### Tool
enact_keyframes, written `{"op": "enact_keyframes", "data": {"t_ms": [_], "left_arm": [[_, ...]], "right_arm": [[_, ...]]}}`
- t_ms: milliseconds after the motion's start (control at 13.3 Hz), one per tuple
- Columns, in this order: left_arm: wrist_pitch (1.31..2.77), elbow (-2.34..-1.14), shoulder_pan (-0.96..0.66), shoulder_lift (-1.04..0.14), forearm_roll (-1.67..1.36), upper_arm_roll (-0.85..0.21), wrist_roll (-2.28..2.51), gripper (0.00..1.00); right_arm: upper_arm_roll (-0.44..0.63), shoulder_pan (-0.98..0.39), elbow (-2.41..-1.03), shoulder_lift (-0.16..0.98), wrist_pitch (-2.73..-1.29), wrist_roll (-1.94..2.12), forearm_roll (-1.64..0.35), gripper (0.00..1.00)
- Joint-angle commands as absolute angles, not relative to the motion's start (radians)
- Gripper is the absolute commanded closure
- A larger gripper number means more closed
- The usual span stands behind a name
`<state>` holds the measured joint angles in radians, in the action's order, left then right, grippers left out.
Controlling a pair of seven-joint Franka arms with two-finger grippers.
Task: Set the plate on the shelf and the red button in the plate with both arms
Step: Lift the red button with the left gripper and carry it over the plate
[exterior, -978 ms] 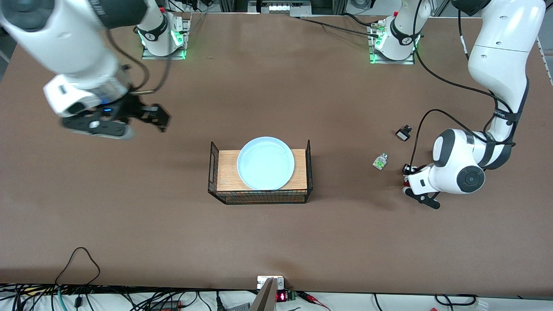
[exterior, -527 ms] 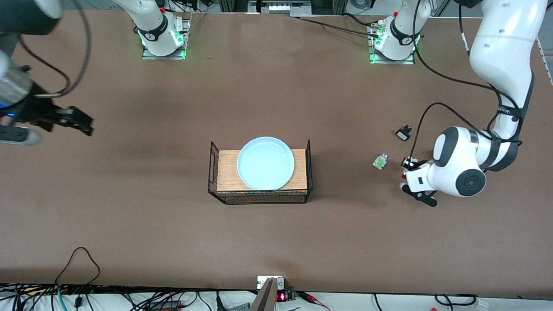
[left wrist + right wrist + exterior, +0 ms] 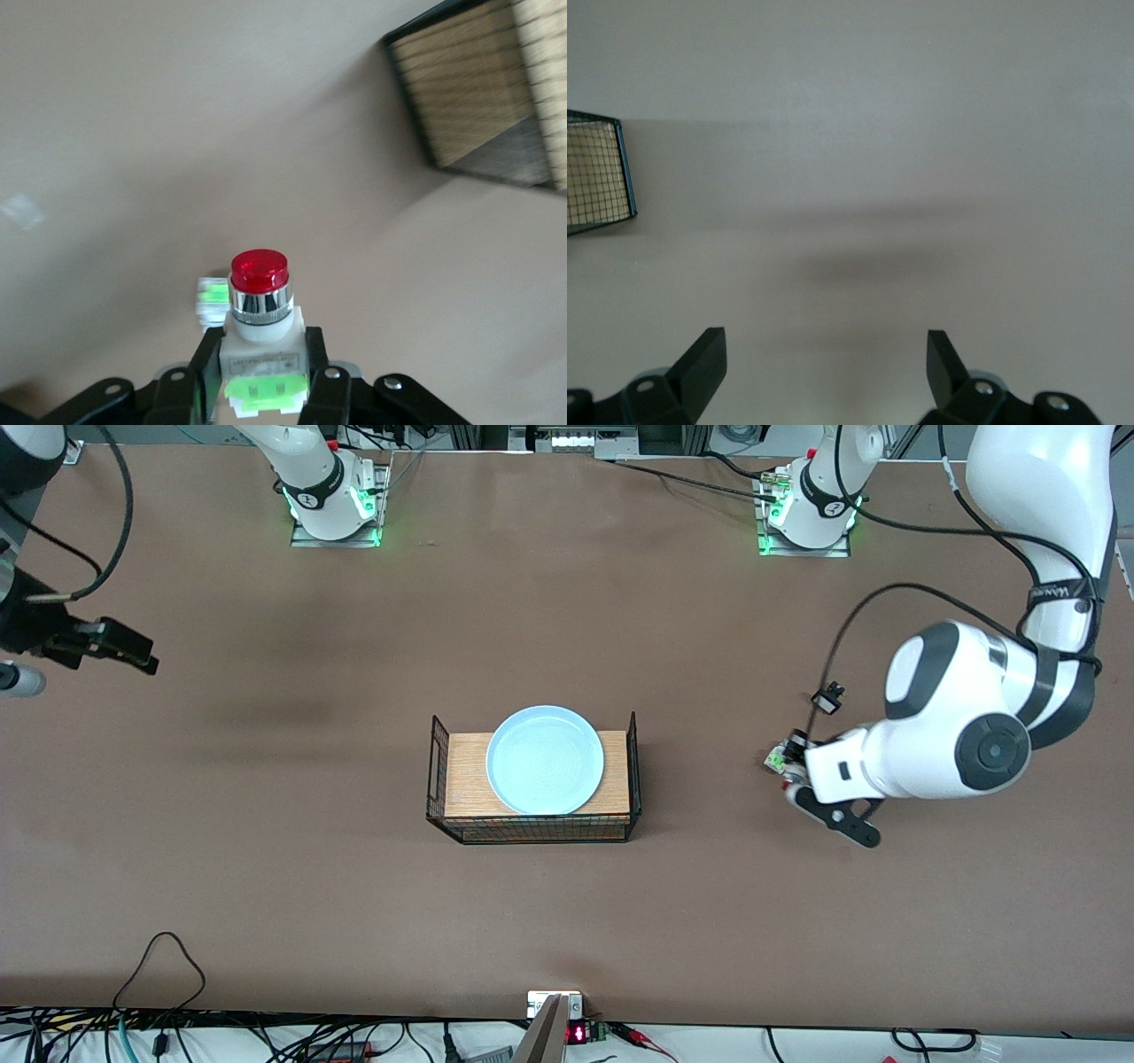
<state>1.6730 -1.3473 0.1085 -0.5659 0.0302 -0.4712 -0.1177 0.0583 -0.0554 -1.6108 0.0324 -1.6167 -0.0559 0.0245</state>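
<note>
On the brown surface [image 3: 266, 850] the wire basket [image 3: 534, 828] carries the plate [image 3: 545, 759]. The right claw [image 3: 826, 372] hangs spread wide over its arm's end. The left claw [image 3: 263, 381] grips the red button [image 3: 260, 305] above a white-green part [image 3: 211, 299].

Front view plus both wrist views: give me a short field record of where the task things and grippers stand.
plate: on the wooden board in the wire basket
red button: held upright, off the table
left gripper: shut on the red button, over the white-green part
right gripper: open, empty, over bare table at the right arm's end
black part: on the table, untouched
</note>
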Motion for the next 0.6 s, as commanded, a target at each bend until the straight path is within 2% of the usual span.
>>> {"op": "enact_keyframes", "data": {"t_ms": [0,150,376,527], "left_arm": [[1.628,-1.263,0.091,-0.563,0.009,-0.573,0.111,0.90],[1.631,-1.233,0.075,-0.566,-0.061,-0.624,0.266,0.92],[1.644,-1.169,0.028,-0.569,-0.167,-0.638,0.380,0.93],[1.767,-1.169,-0.035,-0.592,-0.170,-0.634,0.463,0.93]], "right_arm": [[0.055,-0.048,-1.638,-0.015,-1.622,-0.039,0.012,0.00],[0.052,-0.046,-1.606,-0.002,-1.585,-0.031,0.014,0.00],[0.048,-0.054,-1.603,0.008,-1.582,-0.028,0.018,0.00],[0.038,-0.069,-1.600,0.006,-1.574,-0.034,0.031,0.00]]}}
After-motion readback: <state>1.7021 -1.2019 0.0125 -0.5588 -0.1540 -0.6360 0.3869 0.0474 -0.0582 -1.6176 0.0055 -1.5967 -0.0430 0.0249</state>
